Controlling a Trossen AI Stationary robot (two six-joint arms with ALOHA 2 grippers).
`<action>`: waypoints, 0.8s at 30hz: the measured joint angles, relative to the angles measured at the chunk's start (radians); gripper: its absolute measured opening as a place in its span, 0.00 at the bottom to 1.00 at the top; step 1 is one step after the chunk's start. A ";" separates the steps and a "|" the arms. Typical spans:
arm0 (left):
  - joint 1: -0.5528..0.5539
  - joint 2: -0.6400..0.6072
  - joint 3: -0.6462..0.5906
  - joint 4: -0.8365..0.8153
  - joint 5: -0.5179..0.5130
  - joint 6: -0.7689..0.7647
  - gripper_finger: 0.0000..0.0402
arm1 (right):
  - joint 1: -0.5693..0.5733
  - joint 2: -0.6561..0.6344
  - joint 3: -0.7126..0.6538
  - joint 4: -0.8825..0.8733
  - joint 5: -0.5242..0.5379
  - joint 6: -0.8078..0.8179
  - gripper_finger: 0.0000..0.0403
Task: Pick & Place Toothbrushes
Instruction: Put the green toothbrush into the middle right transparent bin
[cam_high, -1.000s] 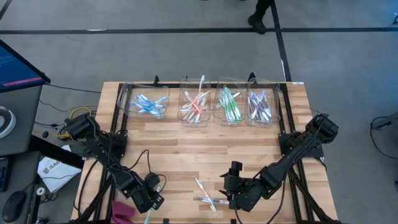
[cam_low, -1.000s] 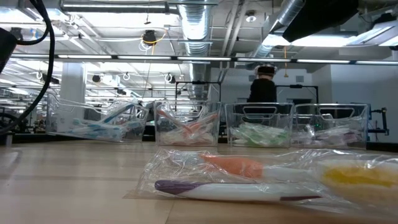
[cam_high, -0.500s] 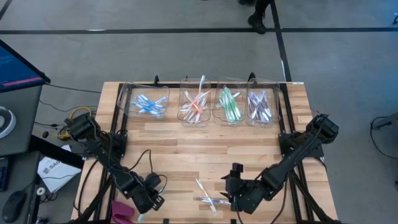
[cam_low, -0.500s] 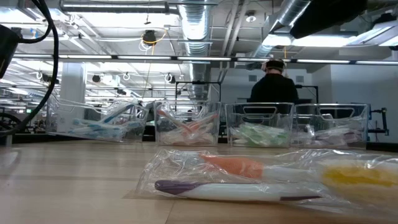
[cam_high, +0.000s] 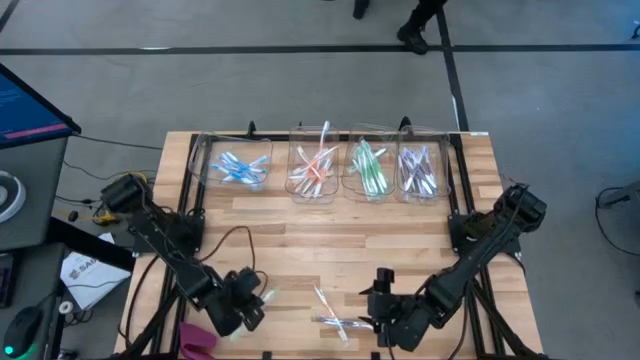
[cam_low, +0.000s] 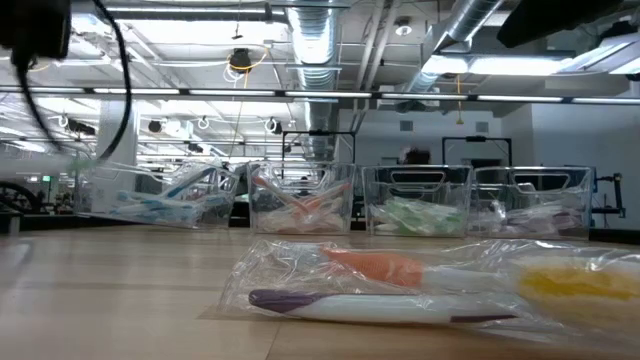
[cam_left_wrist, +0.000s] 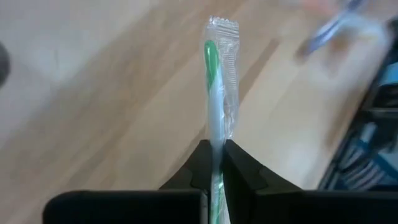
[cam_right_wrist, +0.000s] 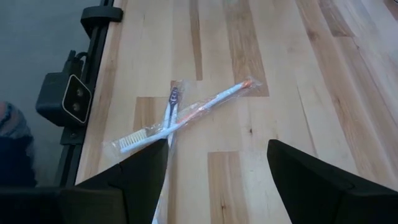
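Wood table (cam_high: 300, 250); left fingers (cam_left_wrist: 214, 163) clamp green toothbrush (cam_left_wrist: 213, 93); right fingers (cam_right_wrist: 143, 171) spread, probably empty.

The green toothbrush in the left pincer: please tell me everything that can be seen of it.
The green toothbrush is slim, with a whitish handle and a green accent toward its far end, sealed in a clear crinkled wrapper. The left pincer is shut near its middle, holding it above the wooden table, crosswise to the fingers.
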 joint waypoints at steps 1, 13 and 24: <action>0.000 -0.020 0.000 -0.002 -0.031 0.029 0.02 | 0.003 0.000 0.000 0.002 0.000 0.000 0.67; 0.027 -0.228 0.002 0.082 -0.425 0.739 0.02 | -0.027 0.000 0.000 0.093 0.004 -0.062 0.67; 0.215 -0.396 0.004 0.213 -0.214 1.283 0.03 | -0.233 0.000 0.000 0.377 0.010 -0.388 0.67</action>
